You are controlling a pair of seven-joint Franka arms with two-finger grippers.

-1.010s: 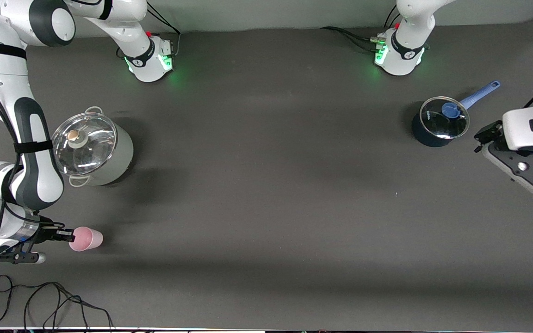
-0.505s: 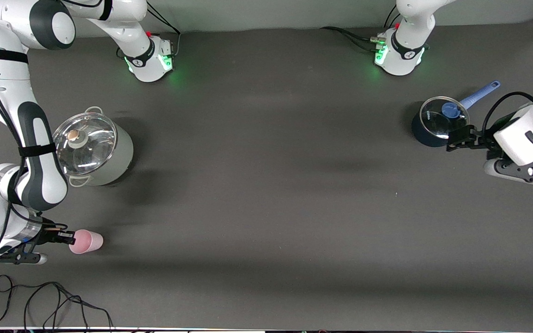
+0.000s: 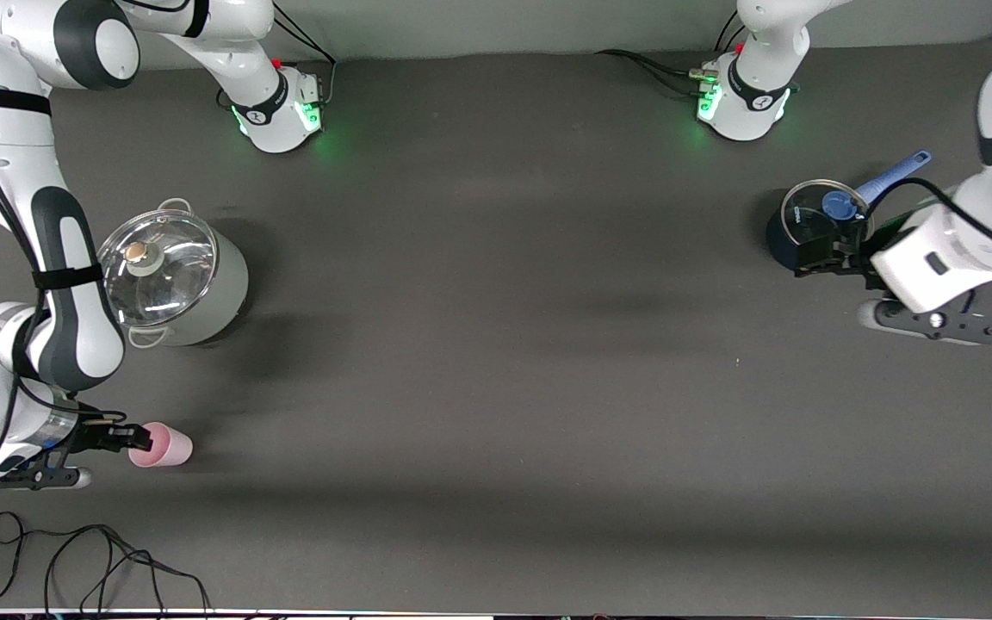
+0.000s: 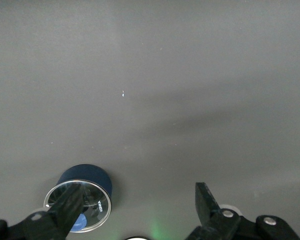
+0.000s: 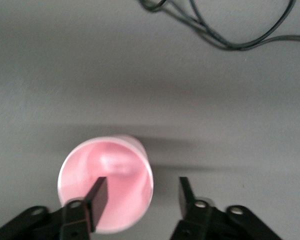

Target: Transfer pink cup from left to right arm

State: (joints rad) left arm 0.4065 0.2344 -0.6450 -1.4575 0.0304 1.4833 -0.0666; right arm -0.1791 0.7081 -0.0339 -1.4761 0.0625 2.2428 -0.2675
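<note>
The pink cup (image 3: 164, 446) rests on the table toward the right arm's end, nearer the front camera than the steel pot. It seems to stand upright, mouth (image 5: 106, 182) facing my right gripper (image 3: 139, 438). That gripper (image 5: 140, 196) is open: one finger (image 5: 96, 200) reaches into the mouth, the other (image 5: 186, 197) stands outside the wall with a gap. My left gripper (image 3: 816, 258) hangs open and empty (image 4: 137, 210) by the dark saucepan.
A steel pot with a glass lid (image 3: 170, 280) stands beside the right arm. The dark saucepan with a blue handle (image 3: 816, 226) (image 4: 85, 197) sits toward the left arm's end. A loose black cable (image 3: 100, 560) (image 5: 225, 35) lies near the front edge.
The right gripper's fingers have spread apart off the cup wall; the cup has stayed where it was. The left arm has swung its gripper in to the saucepan.
</note>
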